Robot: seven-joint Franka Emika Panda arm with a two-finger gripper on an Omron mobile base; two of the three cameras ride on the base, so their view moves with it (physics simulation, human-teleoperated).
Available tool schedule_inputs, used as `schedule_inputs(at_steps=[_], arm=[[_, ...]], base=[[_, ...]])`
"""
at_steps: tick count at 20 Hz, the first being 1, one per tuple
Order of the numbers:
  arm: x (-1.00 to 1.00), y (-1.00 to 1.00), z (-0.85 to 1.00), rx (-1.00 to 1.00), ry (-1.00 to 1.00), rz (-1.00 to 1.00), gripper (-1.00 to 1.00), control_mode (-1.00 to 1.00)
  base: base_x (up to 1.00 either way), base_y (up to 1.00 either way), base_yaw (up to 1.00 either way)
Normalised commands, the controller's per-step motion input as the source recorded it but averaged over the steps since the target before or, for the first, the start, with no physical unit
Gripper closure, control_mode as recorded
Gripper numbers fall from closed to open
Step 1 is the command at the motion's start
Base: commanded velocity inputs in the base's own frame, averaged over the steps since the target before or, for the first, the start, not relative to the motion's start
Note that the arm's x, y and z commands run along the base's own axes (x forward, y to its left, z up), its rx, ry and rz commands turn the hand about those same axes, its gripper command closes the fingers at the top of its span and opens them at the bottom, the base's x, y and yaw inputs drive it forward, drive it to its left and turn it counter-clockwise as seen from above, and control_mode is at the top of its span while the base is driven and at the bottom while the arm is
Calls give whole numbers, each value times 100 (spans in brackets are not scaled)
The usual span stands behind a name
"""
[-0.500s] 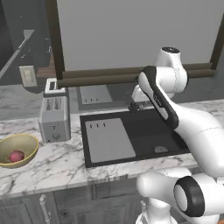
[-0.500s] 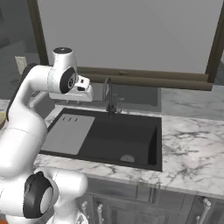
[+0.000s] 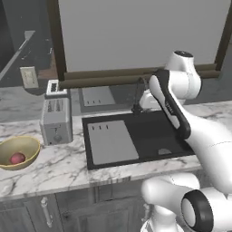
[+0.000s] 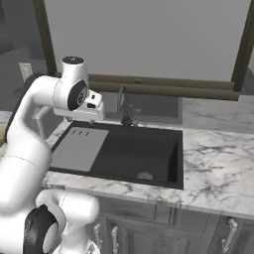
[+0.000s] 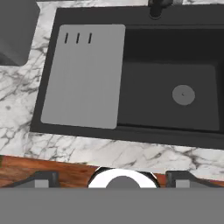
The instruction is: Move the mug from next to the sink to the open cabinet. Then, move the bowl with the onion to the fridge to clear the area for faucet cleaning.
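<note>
The olive-yellow bowl (image 3: 23, 146) sits at the counter's left end, near the front edge, with the reddish onion (image 3: 17, 158) in it. The black sink (image 3: 149, 131) with its flat grey board (image 3: 111, 141) lies in the middle, and the dark faucet (image 3: 136, 96) stands behind it. My gripper (image 5: 113, 178) hangs above the sink's front edge and looks down into the basin (image 5: 168, 94). It is open: its fingertips (image 5: 41, 179) stand far apart with nothing between them. The mug, the open cabinet and the fridge are out of view.
A silver toaster (image 3: 56, 119) stands between the bowl and the sink. A large window (image 3: 136, 31) runs behind the counter. Marble counter (image 4: 213, 154) stretches right of the sink. Grey base cabinets with bar handles (image 3: 44, 210) are below.
My hand has shifted slightly above the sink. The bowl, onion and toaster have not moved.
</note>
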Motion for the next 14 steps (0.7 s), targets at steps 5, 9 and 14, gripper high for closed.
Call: schedule_inputs(at_steps=[5,9,14], arm=[[0,0,0,0,0,0,-100,100],[0,0,0,0,0,0,-100,100],[0,0,0,0,0,0,-100,100]], base=[[-32,53,0],[17,100,0],[60,100,0]])
